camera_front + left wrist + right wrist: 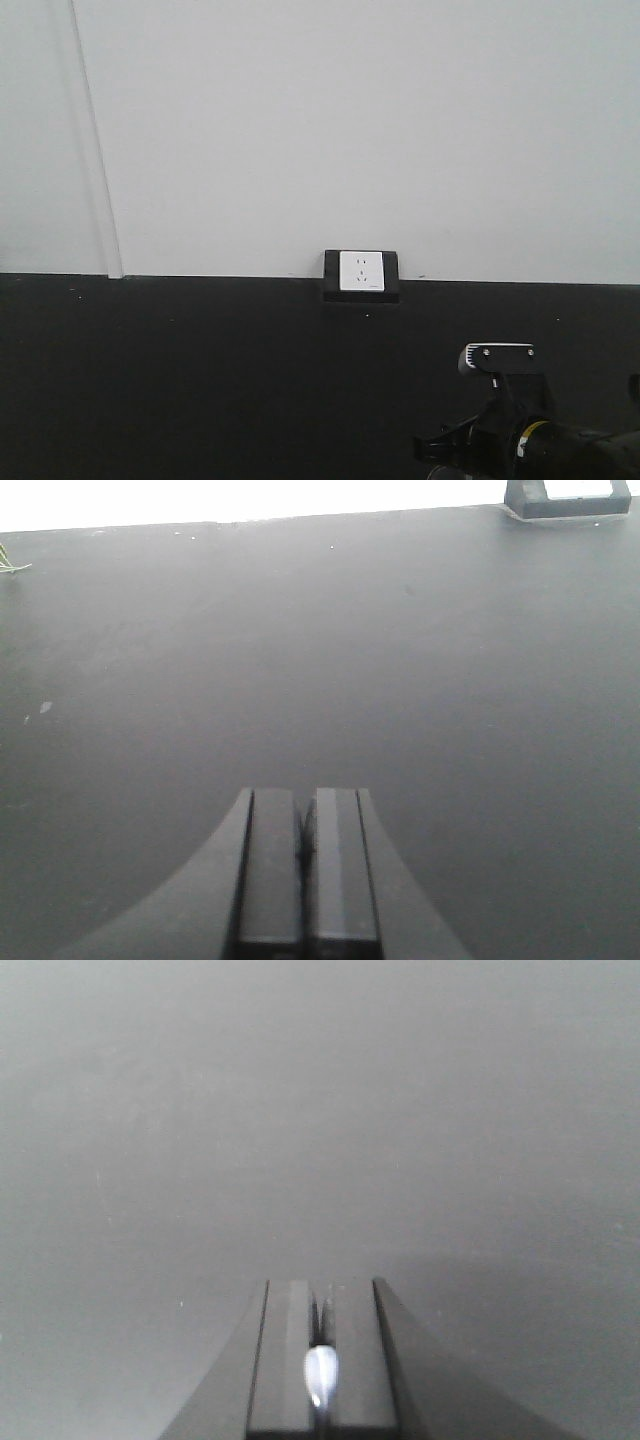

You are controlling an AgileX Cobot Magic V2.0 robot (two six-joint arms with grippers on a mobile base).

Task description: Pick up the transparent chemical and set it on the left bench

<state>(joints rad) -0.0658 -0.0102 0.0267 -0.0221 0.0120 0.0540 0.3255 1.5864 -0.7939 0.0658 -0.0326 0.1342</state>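
The rim of a clear glass vessel shows at the bottom edge of the front view, and the left bench is out of view in every frame. My left gripper (305,798) is shut, its pads pressed together with nothing between them, hovering over a bare black worktop (320,660). My right gripper (322,1288) is also shut over plain dark surface (320,1140). The pale end of something thin is held between its pads. In the front view part of the right arm (530,440) and its wrist camera (497,357) show, at the bottom right.
Ahead is a black worktop (200,380) against a white wall, with a white wall socket (361,271) in a black housing at its back edge. The socket housing (568,498) also shows at the top right of the left wrist view.
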